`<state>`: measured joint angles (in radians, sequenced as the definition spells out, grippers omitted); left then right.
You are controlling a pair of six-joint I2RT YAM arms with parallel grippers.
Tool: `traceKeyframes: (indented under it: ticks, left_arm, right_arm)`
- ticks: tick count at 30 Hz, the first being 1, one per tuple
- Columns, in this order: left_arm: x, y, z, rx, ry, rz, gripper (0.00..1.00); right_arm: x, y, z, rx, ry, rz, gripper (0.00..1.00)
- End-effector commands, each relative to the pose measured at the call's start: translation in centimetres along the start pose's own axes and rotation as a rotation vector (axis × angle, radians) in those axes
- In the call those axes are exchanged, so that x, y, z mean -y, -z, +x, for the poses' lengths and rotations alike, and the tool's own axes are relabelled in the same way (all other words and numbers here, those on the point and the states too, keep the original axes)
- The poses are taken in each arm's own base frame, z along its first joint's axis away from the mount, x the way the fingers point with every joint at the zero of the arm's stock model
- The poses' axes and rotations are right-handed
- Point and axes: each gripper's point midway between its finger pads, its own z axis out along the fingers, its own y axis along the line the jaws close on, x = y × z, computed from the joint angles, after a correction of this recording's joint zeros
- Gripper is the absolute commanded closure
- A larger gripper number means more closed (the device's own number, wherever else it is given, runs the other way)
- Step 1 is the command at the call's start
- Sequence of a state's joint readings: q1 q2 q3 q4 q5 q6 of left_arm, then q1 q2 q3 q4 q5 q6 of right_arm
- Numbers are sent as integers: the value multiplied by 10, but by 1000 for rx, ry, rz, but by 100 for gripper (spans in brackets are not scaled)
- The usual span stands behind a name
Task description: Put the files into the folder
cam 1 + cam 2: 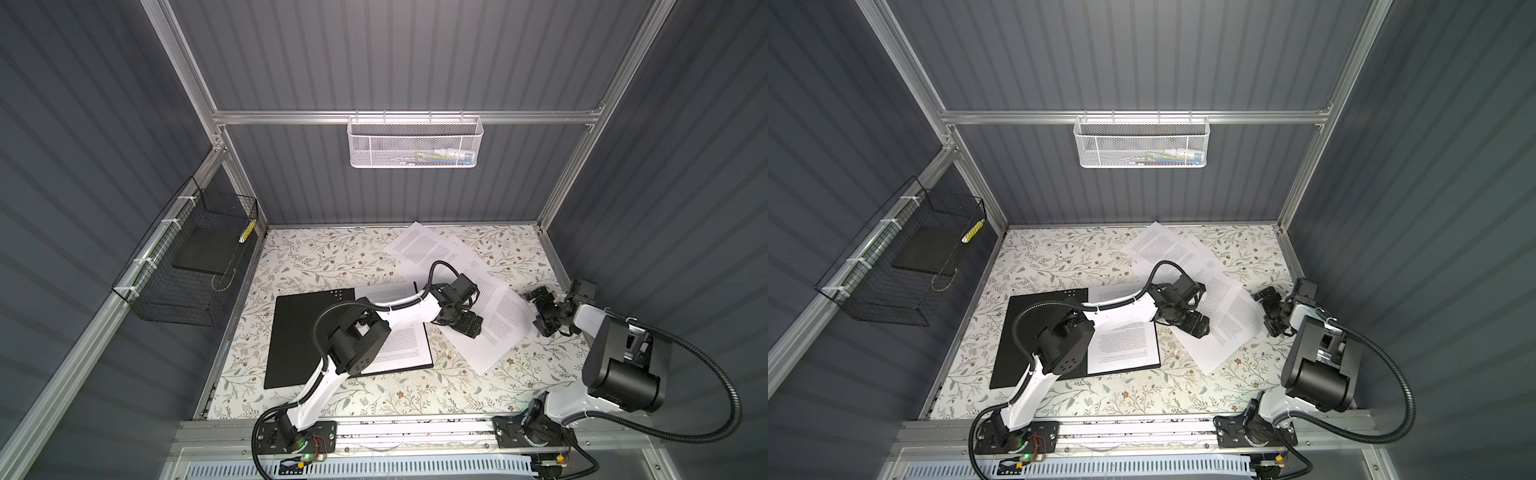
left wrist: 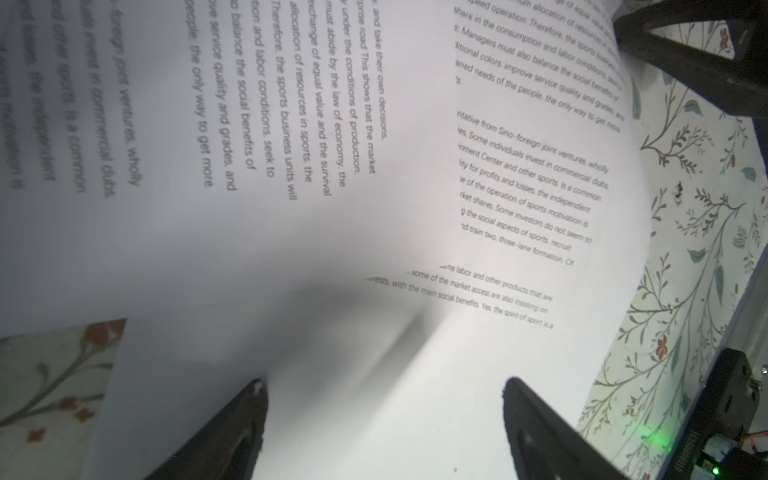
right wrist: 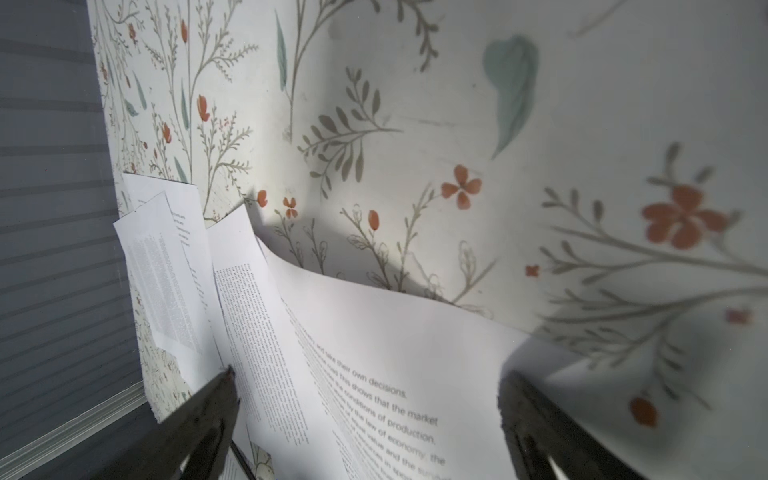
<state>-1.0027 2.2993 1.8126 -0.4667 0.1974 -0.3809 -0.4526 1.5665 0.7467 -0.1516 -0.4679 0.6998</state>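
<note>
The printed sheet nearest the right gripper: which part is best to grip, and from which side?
Probably the edge facing the right gripper, coming in low from the right. The sheet lies mostly flat, but this edge curls up off the table, so one open finger could slip beneath it.

Enclosure: dark grey ribbed wall panels [image 1: 374, 54] on an aluminium frame [image 1: 291, 117]. Desk [image 1: 332, 257] has a floral-print cover and is brighter than the walls. White mesh basket [image 1: 415, 141] hangs above the desk's far edge. Black wire basket [image 1: 174, 307] on the wall beside the left edge holds a dark flat slab [image 1: 205, 249].
</note>
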Motion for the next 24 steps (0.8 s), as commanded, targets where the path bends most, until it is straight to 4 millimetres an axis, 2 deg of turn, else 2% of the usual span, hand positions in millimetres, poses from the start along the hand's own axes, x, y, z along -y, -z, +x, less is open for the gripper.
traceKeyframes:
  ticks: [1, 13, 24]
  left_arm:
    - [-20, -15, 44, -142, 40, -65, 10]
    - [-26, -31, 51, -179, 88, -83, 10]
    - [-32, -45, 55, -203, 127, -89, 10]
  right_arm:
    - [28, -13, 40, -143, -86, 55, 1]
    - [13, -7, 85, -267, -82, -60, 1]
    - [0, 16, 114, -301, -101, -150, 1]
